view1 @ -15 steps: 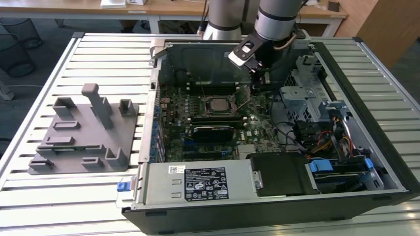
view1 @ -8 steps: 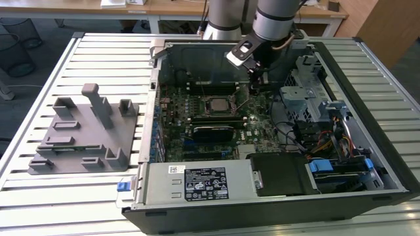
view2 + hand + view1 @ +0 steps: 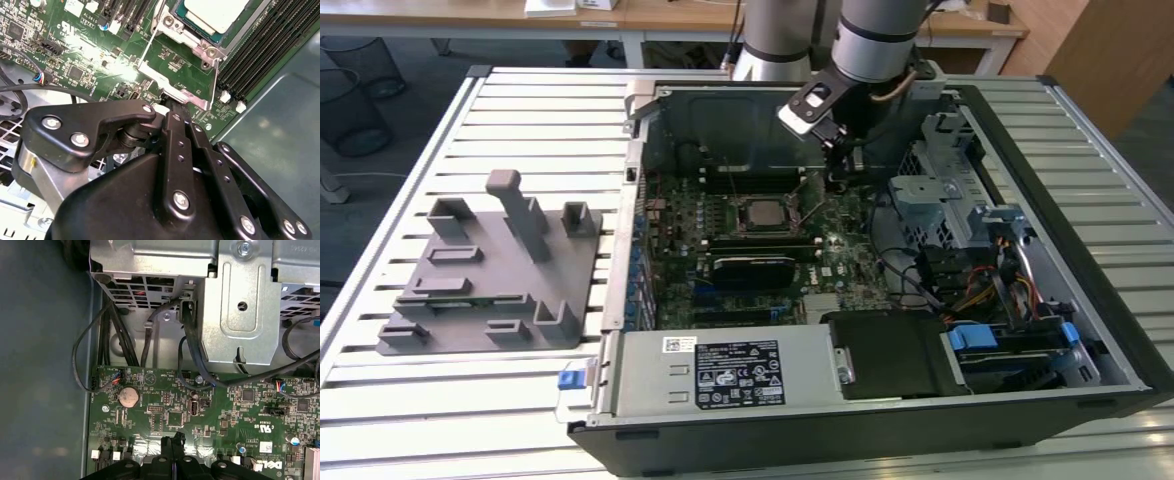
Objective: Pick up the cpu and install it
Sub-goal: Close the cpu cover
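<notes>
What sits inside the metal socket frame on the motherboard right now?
The cpu lies inside the frame, silvery top facing up. Whatever lies under the cpu is covered by it and cannot be seen.

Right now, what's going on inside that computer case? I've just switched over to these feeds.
The arm's gripper is reaching down into the open computer case, fingers shut and apparently holding nothing. The cpu already sits in the motherboard socket, with the metal socket frame around it. The gripper's tips are at the edge of that frame, beside the cpu. A gray fixture lies on the slatted table at the exterior view's left.
</notes>
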You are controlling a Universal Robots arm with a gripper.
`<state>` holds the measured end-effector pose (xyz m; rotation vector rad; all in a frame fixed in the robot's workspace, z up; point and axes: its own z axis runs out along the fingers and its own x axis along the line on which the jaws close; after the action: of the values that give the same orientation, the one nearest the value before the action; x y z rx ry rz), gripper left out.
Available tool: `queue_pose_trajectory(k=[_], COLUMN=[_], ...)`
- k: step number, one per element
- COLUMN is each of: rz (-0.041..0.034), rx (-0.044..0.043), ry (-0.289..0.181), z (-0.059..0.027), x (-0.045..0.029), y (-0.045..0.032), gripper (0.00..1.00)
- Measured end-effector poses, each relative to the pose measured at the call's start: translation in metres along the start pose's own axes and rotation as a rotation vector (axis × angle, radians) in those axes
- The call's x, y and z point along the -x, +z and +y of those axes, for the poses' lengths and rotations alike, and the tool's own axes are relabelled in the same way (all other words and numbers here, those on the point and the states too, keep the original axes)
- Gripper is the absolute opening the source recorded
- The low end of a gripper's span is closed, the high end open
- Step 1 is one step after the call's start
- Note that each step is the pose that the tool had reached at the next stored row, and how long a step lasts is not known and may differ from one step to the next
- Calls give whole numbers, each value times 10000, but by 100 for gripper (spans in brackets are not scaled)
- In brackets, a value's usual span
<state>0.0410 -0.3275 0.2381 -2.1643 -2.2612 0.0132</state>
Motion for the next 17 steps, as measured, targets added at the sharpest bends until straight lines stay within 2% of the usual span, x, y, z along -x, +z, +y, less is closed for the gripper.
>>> queue_pose_trajectory(k=[6, 17], rz=[-1, 0], rx=[0, 0], ry=[0, 1], z=[-38, -167], x=[-2, -7], y=[0, 3], gripper=[11, 11])
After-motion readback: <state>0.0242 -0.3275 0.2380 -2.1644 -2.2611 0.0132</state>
